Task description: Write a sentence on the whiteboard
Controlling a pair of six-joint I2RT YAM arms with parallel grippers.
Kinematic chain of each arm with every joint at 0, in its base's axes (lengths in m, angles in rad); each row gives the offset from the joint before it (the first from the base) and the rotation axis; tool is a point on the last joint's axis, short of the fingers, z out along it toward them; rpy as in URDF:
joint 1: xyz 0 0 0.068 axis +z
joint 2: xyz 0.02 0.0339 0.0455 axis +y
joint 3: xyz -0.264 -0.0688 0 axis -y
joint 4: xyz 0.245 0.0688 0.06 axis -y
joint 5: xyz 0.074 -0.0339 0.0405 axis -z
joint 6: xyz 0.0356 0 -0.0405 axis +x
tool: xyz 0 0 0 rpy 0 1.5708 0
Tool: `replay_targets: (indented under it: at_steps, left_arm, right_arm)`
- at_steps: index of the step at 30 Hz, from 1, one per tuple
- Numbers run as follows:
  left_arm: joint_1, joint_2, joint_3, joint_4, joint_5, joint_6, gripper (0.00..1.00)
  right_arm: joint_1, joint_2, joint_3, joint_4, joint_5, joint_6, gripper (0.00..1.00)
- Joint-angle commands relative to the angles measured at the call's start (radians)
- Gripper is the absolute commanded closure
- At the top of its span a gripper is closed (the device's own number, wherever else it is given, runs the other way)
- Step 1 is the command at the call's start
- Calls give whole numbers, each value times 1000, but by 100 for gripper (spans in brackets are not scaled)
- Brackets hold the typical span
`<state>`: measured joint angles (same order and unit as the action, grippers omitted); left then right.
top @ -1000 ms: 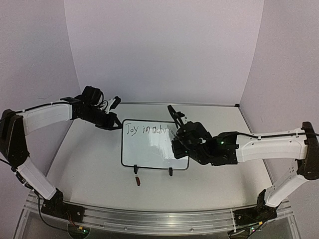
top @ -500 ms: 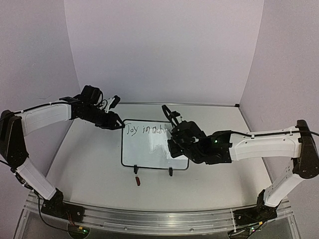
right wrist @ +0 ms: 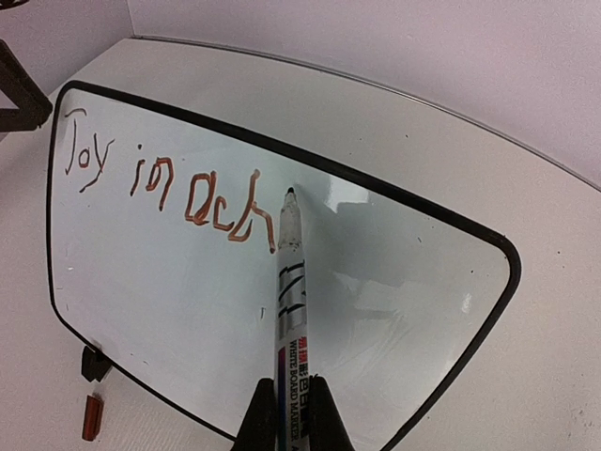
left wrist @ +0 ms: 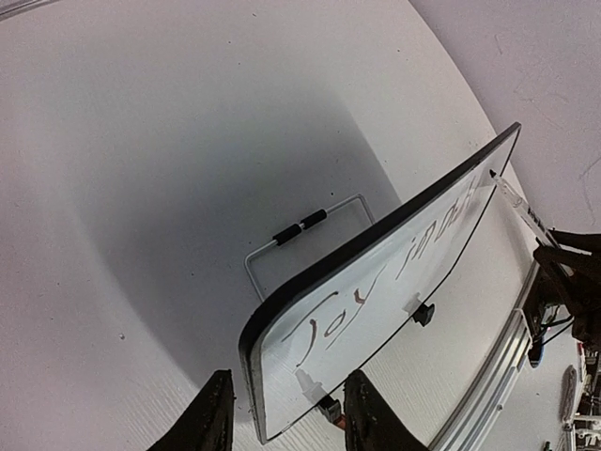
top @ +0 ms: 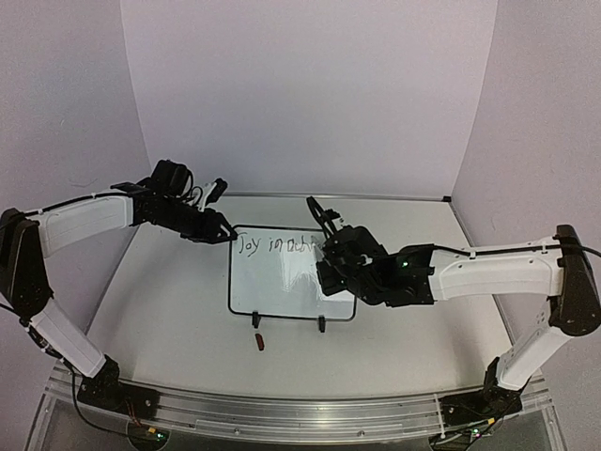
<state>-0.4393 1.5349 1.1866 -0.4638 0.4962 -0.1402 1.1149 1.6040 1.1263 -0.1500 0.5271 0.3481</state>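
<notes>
The whiteboard (top: 282, 287) (left wrist: 394, 272) (right wrist: 188, 282) stands tilted on the table, with "Joy in ach" written in red-brown along its top. My left gripper (top: 225, 235) (left wrist: 291, 418) is open; its jaws straddle the board's top-left corner, with a gap on each side. My right gripper (top: 334, 242) (right wrist: 291, 413) is shut on a whiteboard marker (right wrist: 286, 282) (top: 321, 214). The marker's tip rests on the board near its top edge, just right of the last letter.
A red marker cap (top: 260, 341) (right wrist: 91, 416) lies on the table in front of the board, by its left clip foot (top: 255, 320). A wire stand (left wrist: 300, 230) props the board from behind. Walls enclose the table at the back and on both sides.
My left gripper has opened at the board's top-left corner. My right arm has shifted slightly left with the marker, still at the end of the writing.
</notes>
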Motion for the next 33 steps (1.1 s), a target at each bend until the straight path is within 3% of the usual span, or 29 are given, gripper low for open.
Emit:
replay_targets:
  at_steps: [1,11,26,33]
  left_arm:
    - [3,19,7,31,34,-6,63]
    - [2,29,8,34,46,-4,77]
    - [2,38,9,27,22,-4,83]
    - [3,43,9,26,20,-4,87]
  right_arm:
    - [-13,19,9,28,-11,-3,100]
    - [-23,37,12,30,-25,-1,100]
    - [21,-121,-98,42,-15,-9,100]
    - [21,-109,-110,34,-5,17,100]
